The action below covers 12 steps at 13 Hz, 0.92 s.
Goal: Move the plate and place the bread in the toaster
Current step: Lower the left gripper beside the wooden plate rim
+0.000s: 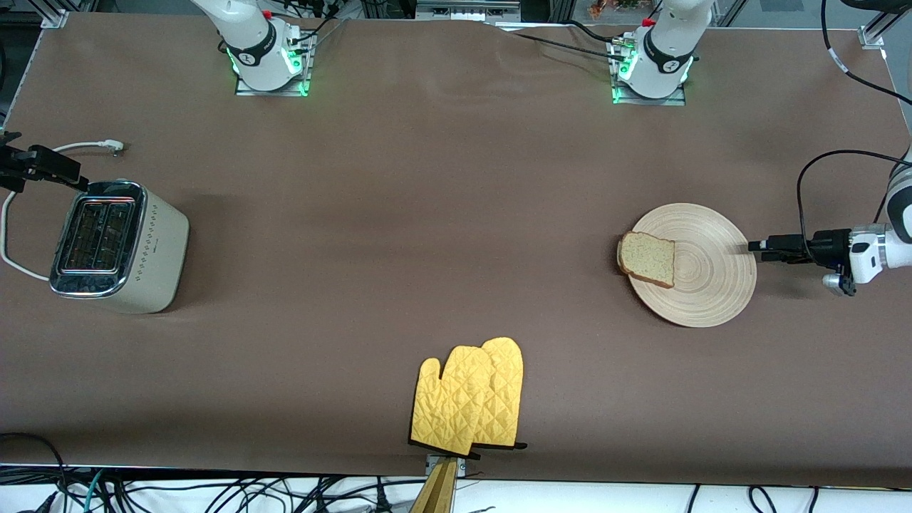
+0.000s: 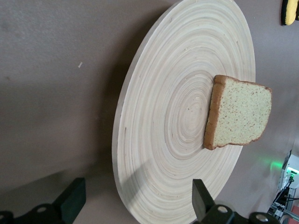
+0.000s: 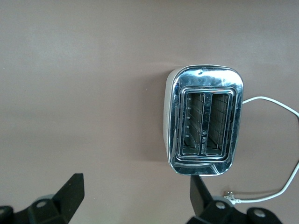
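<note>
The bread [image 1: 647, 259] lies on the plate [image 1: 712, 285], at the rim toward the middle of the table, at my left arm's end. My left gripper [image 1: 755, 246] sits low at the plate's outer edge, fingers [image 2: 202, 200] spread wide, grasping nothing. The toaster [image 1: 117, 246] stands at my right arm's end, its 2 slots bare, its white cord [image 1: 14, 263] trailing beside it. My right gripper [image 1: 71, 182] hovers by the toaster, fingers [image 3: 70, 191] released and apart. 2 yellow oven mitts [image 1: 470, 399] lie at the table [image 1: 427, 214] edge nearest the front camera.
</note>
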{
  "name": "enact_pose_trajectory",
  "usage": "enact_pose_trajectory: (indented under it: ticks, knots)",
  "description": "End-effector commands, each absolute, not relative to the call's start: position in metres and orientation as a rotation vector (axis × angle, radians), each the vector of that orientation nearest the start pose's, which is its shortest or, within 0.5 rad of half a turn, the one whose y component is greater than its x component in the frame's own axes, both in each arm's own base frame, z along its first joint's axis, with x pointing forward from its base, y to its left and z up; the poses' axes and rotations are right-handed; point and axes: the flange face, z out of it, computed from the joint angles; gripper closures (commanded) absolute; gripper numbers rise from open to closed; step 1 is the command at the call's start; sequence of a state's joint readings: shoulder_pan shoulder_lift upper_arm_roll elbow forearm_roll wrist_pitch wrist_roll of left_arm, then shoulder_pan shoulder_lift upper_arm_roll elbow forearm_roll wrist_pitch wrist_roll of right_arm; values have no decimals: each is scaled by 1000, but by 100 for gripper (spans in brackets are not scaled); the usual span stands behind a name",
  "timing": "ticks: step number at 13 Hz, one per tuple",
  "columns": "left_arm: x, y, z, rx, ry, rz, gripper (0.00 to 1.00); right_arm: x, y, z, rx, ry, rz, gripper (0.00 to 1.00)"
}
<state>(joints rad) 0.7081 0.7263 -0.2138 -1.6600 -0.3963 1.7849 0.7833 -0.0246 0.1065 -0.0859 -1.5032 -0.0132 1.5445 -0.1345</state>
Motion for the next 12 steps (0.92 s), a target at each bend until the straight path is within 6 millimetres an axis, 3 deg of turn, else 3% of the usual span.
enact_pose_trajectory:
  ticks: [1,5,9,12]
  knots:
    - [558,273,162,2322,-123,-144,0,582,-65,599,-3155,-58,93,0]
    - [559,270,152,2280,-82,-123,0,582,-66,600,-3156,-56,91,0]
    - [562,272,148,2269,-89,-101,30,582,-66,600,-3155,-56,91,0]
    - [560,269,135,2255,-102,-63,41,582,-67,600,-3156,-54,91,0]
